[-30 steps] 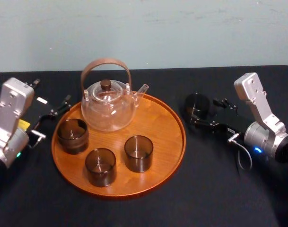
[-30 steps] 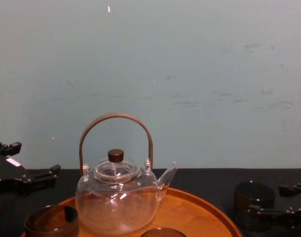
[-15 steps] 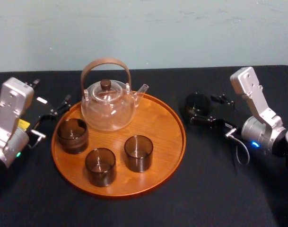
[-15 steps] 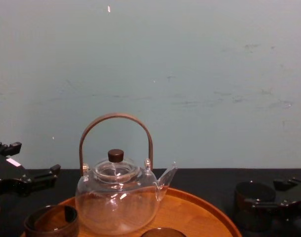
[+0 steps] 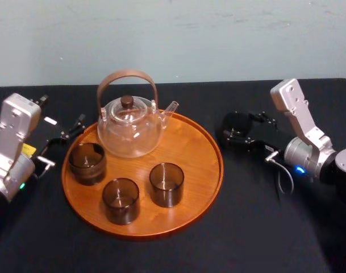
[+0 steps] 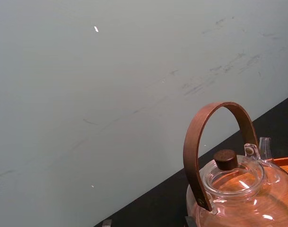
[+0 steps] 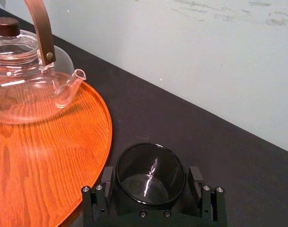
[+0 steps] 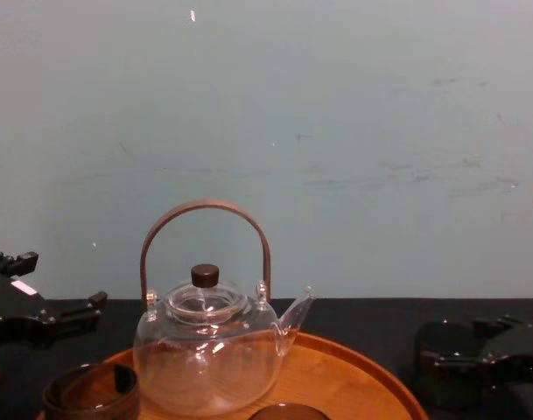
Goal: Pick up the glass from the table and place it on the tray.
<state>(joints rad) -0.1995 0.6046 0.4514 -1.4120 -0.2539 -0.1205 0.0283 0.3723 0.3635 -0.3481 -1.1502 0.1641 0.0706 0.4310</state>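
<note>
A dark smoky glass (image 5: 235,122) stands on the black table just right of the tray (image 5: 202,170), a large round orange-brown wooden tray. My right gripper (image 5: 238,131) is open and reaches in from the right. In the right wrist view its fingers (image 7: 107,178) flank the glass (image 7: 150,165) on both sides, close to its wall. My left gripper (image 5: 62,141) is held open above the table at the tray's left edge, holding nothing. In the chest view the glass (image 8: 441,346) sits low at the right, partly behind the gripper.
On the tray stand a clear glass teapot (image 5: 129,129) with a brown arched handle at the back and three dark glasses (image 5: 87,162), (image 5: 120,200), (image 5: 166,183) in front. The tray's right part is bare. A pale wall runs behind the table.
My right gripper has slid left toward the tray, so its fingers now reach along both sides of the glass. The glass, the tray and the left arm have stayed put.
</note>
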